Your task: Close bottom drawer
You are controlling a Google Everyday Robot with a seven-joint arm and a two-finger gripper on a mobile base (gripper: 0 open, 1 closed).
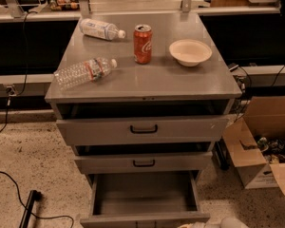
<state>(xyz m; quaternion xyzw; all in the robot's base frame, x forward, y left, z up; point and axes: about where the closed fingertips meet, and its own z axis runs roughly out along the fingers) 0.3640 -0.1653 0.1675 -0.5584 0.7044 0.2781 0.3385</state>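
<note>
The bottom drawer [145, 196] of the grey metal cabinet is pulled far out. Its plain grey box is empty, and its front panel [142, 220] lies at the bottom edge of the camera view, so its handle is cut off. The middle drawer [143, 163] and the top drawer [143, 128] each stand a little way out, and both have black bar handles. My gripper [199, 225] shows only as a pale shape at the bottom edge, just right of the bottom drawer's front corner, with the white arm [232, 222] behind it.
On the cabinet top [180, 82] are two plastic bottles lying down [85, 71] [100, 29], a red soda can [143, 43] and a white bowl [190, 52]. An open cardboard box [261, 146] stands on the floor to the right. A black cable and bar [28, 208] lie to the left.
</note>
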